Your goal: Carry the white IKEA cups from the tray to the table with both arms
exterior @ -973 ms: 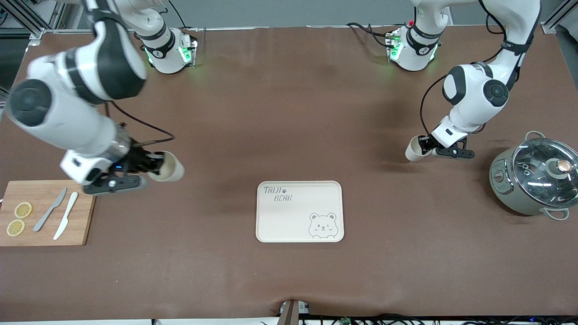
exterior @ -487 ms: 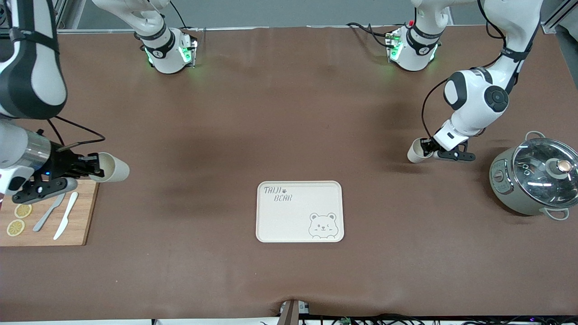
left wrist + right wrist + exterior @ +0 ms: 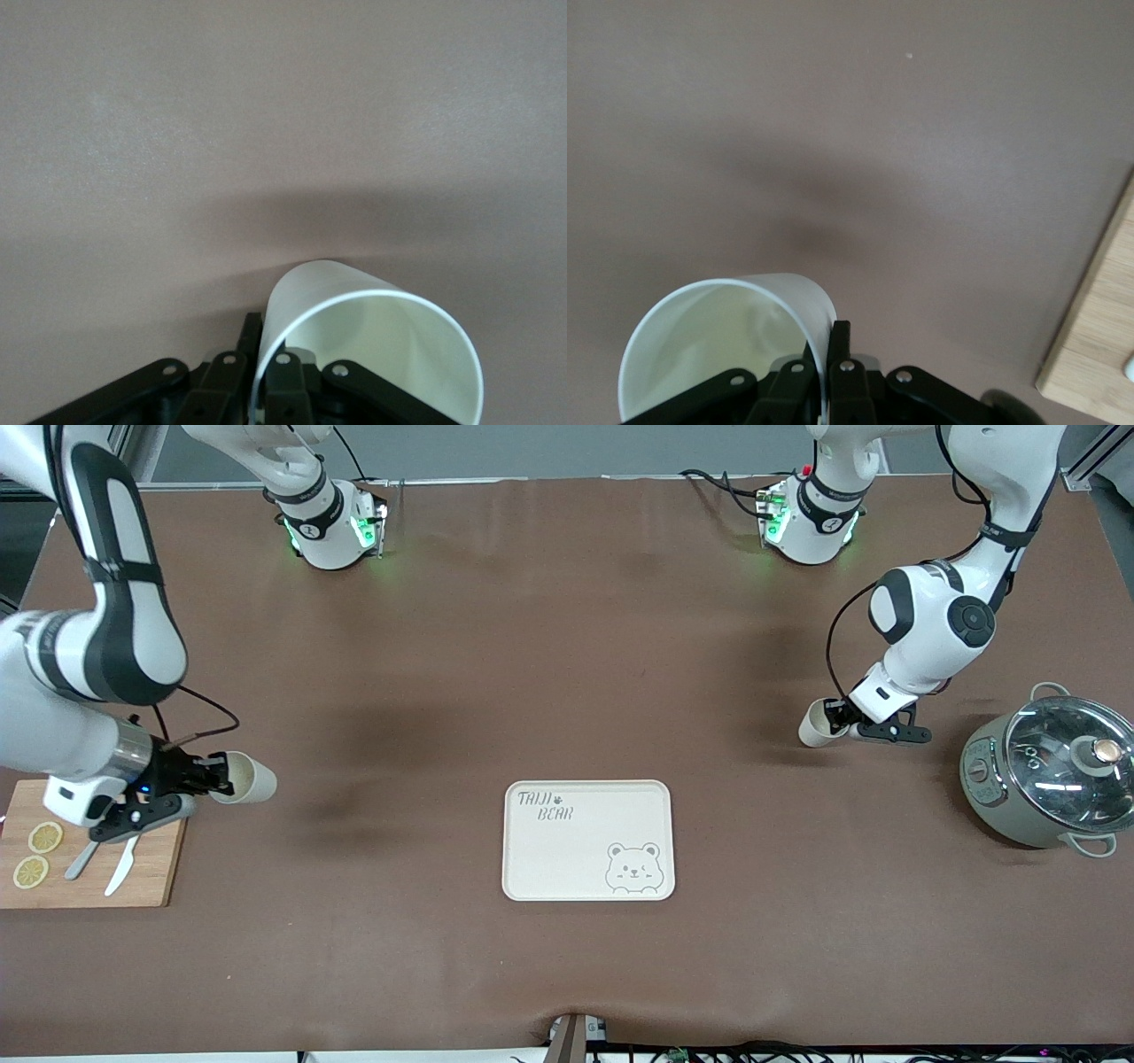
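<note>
I see the surface [image 3: 567, 646] covered in a matte brown sheet. The cream tray [image 3: 588, 841] with its grey bear drawing lies on it, roughly midway between the two ends. A wooden cutting board [image 3: 97, 868] sits at the right arm's end, carrying lemon slices [image 3: 37, 854] and two knives [image 3: 104, 861]. A lidded pot [image 3: 1045, 775] stands at the left arm's end. Both arm bases [image 3: 332, 527] are mounted along the edge farthest from the front camera.

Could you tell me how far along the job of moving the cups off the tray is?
Done: the tray holds no cups. In hand: the left gripper pinches one cup low over the table near the pot; the right gripper pinches the other cup beside the cutting board. Left: setting both down and releasing.
</note>
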`<state>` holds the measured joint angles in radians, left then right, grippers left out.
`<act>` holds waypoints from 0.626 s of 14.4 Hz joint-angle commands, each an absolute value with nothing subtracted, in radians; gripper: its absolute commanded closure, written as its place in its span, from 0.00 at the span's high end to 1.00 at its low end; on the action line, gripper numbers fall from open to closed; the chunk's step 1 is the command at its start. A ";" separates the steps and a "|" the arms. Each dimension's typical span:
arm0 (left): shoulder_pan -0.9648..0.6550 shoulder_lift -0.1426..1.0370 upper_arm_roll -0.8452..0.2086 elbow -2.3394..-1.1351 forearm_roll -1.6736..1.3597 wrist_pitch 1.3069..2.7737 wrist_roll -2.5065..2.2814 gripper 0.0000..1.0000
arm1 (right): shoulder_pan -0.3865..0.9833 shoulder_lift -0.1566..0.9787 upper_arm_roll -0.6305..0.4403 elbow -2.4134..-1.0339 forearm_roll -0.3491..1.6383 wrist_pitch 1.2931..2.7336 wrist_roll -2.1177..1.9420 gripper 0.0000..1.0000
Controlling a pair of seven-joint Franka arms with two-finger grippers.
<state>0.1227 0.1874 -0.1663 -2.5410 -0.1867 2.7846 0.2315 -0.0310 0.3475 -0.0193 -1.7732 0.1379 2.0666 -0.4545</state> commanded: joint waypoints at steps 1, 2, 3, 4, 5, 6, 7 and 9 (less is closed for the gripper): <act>0.124 0.186 -0.172 -2.534 -0.198 2.795 0.258 1.00 | -0.058 0.420 -0.012 -1.770 0.150 2.133 -0.506 0.00; 0.124 0.172 -0.175 -2.534 -0.198 2.793 0.253 1.00 | -0.061 0.446 -0.012 -1.772 0.150 2.169 -0.535 0.00; 0.124 0.152 -0.176 -2.534 -0.198 2.783 0.249 1.00 | -0.063 0.465 -0.012 -1.772 0.150 2.193 -0.544 0.00; 0.124 0.128 -0.176 -2.536 -0.198 2.769 0.245 1.00 | -0.063 0.477 -0.012 -1.772 0.150 2.209 -0.549 0.00; 0.127 0.102 -0.176 -2.536 -0.198 2.729 0.245 1.00 | -0.061 0.494 -0.011 -1.772 0.150 2.229 -0.549 0.00; 0.127 0.071 -0.176 -2.525 -0.198 2.676 0.242 1.00 | -0.061 0.512 -0.012 -1.773 0.150 2.258 -0.551 0.00; 0.127 0.043 -0.176 -2.496 -0.198 2.613 0.238 1.00 | -0.063 0.529 -0.011 -1.779 0.150 2.293 -0.561 0.00; 0.127 0.009 -0.176 -2.401 -0.198 2.419 0.177 1.00 | -0.064 0.546 -0.011 -1.807 0.150 2.370 -0.598 0.00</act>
